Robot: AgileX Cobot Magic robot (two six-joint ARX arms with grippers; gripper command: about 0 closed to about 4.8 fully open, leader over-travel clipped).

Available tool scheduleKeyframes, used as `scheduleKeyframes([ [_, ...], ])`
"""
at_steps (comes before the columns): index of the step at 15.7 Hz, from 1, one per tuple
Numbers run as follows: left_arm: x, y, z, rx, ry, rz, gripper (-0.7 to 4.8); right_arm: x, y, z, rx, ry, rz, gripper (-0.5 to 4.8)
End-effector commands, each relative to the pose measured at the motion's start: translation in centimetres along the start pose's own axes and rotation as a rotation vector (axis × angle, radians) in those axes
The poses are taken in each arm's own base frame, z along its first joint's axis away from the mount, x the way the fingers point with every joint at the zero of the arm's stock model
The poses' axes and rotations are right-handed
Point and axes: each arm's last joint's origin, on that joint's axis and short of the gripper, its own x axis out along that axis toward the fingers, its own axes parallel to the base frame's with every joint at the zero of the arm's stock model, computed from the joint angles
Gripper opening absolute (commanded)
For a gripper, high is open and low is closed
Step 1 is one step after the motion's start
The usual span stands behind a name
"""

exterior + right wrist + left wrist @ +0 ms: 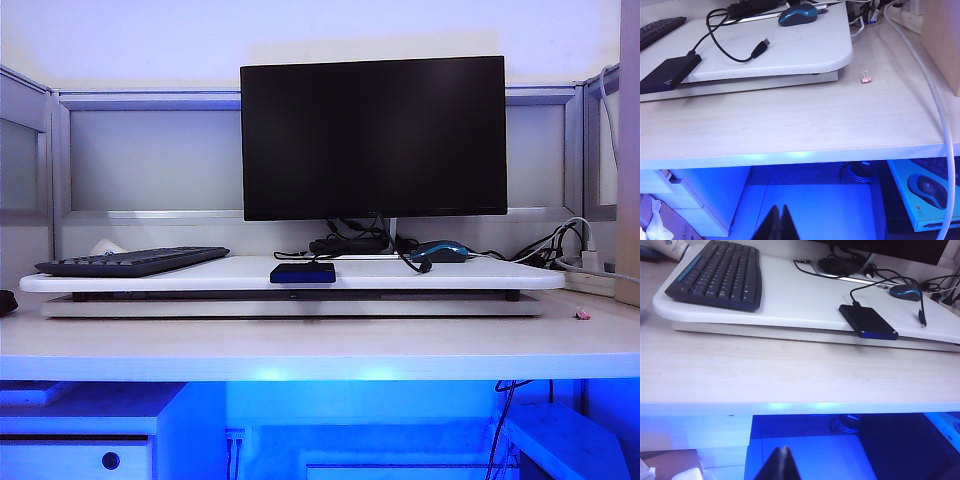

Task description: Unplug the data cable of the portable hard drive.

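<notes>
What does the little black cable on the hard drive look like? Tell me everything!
The data cable is thin, black and short, and looks rubbery. One end is plugged into the back edge of the hard drive. From there it loops over the white riser and curls back. Its other end is a small black plug with a metal tip, lying loose on the riser, plugged into nothing. Neither gripper touches it; both are shut, higher than the desk top.

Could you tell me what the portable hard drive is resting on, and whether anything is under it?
The portable hard drive lies flat at the front edge of the white raised board, its data cable plugged in at the back. Nothing shows beneath it; the board under it is covered.
</notes>
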Motion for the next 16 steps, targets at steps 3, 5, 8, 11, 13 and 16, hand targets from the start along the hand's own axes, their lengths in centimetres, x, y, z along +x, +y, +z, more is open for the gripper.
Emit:
scheduleKeyframes([
  [3, 0.0, 0.2, -0.3, 0.002, 0.014, 0.048, -0.06, 0.0, 0.0, 0.1, -0.011, -0.014, 0.001, -0.06],
  [5, 0.0, 0.2, -0.2, 0.001, 0.013, 0.047, -0.06, 0.0, 0.0, 0.1, -0.011, -0.013, 0.004, -0.06],
  [8, 0.0, -0.1, 0.8, 0.006, -0.082, 0.003, 0.05, -0.1, 0.2, 0.7, -0.019, -0.067, 0.035, -0.05],
  [11, -0.6, -0.7, 2.4, -0.015, -0.121, -0.075, 0.61, -0.3, 0.6, 1.9, -0.047, -0.176, 0.127, 0.03],
  [13, -1.0, -0.9, 3.4, -0.031, -0.151, -0.089, 0.62, -0.5, 0.8, 2.6, -0.055, -0.215, 0.136, 0.32],
  [16, -1.8, -1.4, 5.1, -0.043, -0.201, -0.102, 0.63, -1.1, 1.1, 3.8, -0.057, -0.258, 0.141, 0.87],
])
